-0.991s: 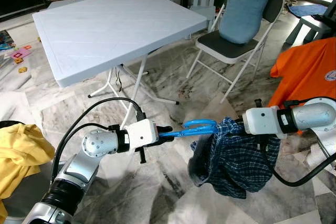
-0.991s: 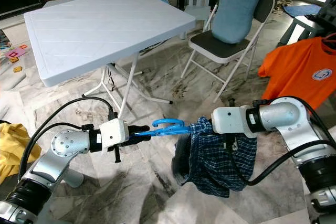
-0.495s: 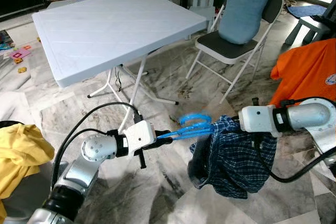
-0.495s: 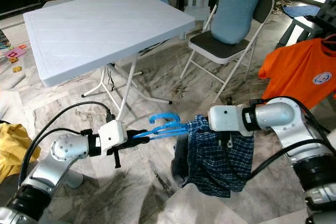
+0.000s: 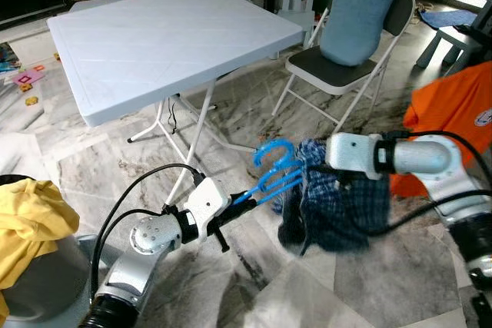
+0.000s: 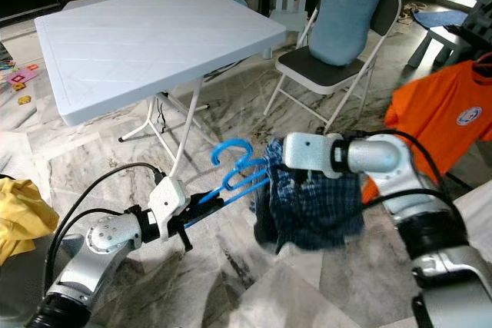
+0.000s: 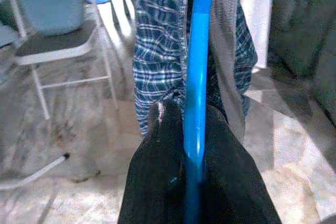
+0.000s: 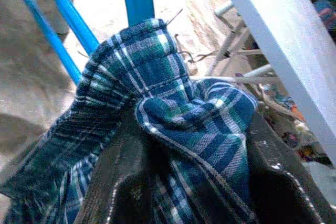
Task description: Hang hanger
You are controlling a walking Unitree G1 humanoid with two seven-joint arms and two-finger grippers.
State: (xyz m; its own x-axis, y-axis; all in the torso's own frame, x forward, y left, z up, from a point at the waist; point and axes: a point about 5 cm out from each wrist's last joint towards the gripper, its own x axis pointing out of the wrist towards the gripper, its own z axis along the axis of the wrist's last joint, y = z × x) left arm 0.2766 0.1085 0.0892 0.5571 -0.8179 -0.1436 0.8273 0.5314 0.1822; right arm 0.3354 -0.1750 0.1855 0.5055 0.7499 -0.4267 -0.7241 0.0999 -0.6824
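The left gripper is clamped on the bar of the blue plastic hanger, with its 2 black fingers pressed against either side of the bar. The hanger is held in the air above the marble floor, between the 2 arms, angled up toward the right, with its hook pointing upward. The right gripper is pinching a bunched fold of the blue plaid shirt, which drapes over the far end of the hanger and hangs below it.

Step in hand, as judged: the garment is being fitted onto the hanger; hanging has not begun. The next move calls for seating the shirt squarely on both hanger shoulders, then carrying the hook to a rail. The folding table and folding chair stand beyond; an orange T-shirt hangs to the right.
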